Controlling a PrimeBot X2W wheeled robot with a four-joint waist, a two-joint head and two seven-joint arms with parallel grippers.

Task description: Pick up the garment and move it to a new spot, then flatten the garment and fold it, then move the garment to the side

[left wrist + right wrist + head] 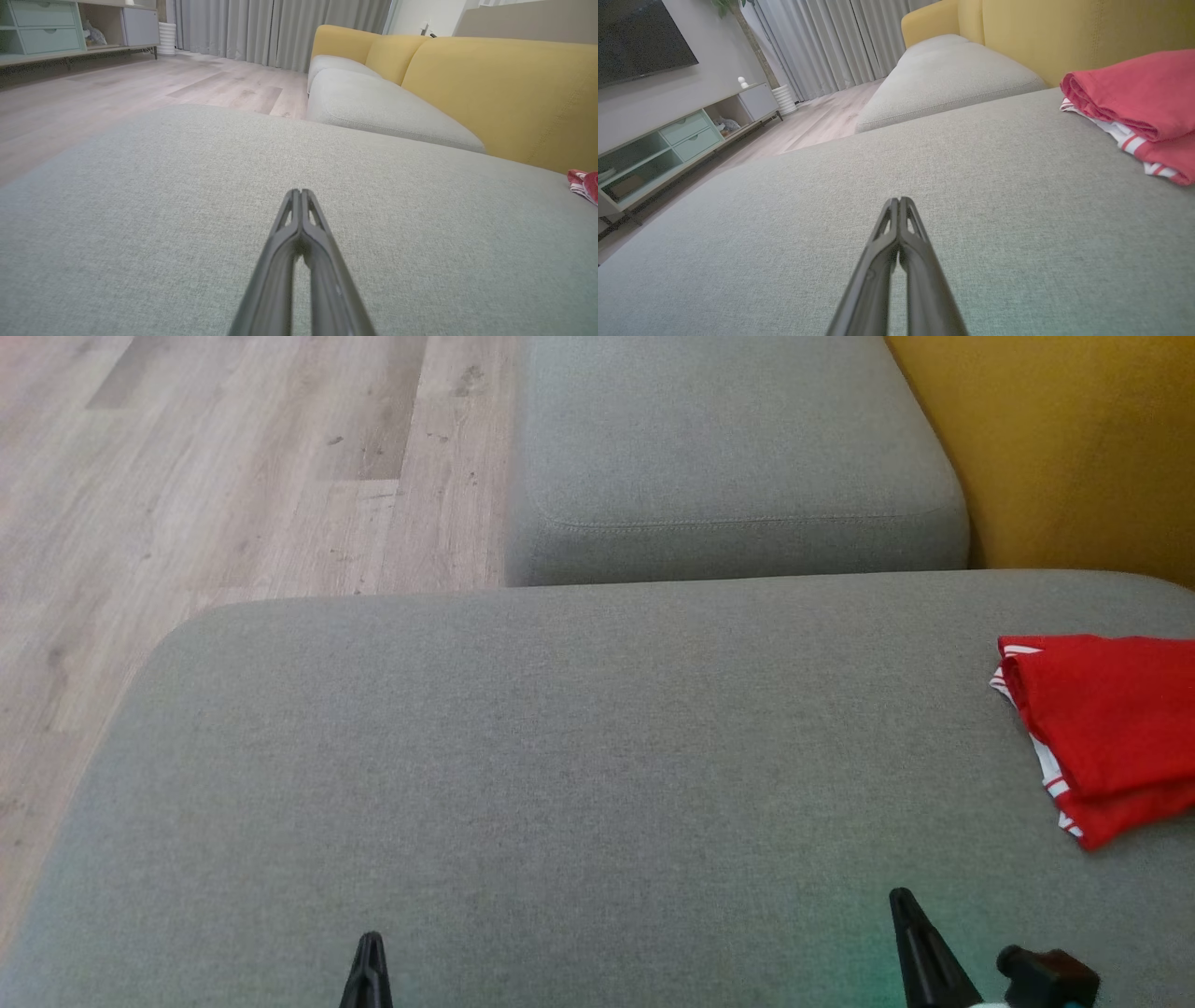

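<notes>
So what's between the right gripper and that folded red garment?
Just bare grey fabric cushion from right gripper to folded red garment, per right wrist view.

The left claw [299, 192], a pair of long dark tapering fingers, hangs low over the wide grey fabric seat cushion [560, 737], above the left part of its near edge. The fingertips meet with nothing between them and point across the cushion toward its far edge. The right claw [899, 199], of the same dark build, hangs above the right part of the cushion's near edge, its tips likewise pressed together and empty. A black block on the right wrist [1050, 975] sits just beside it.
</notes>
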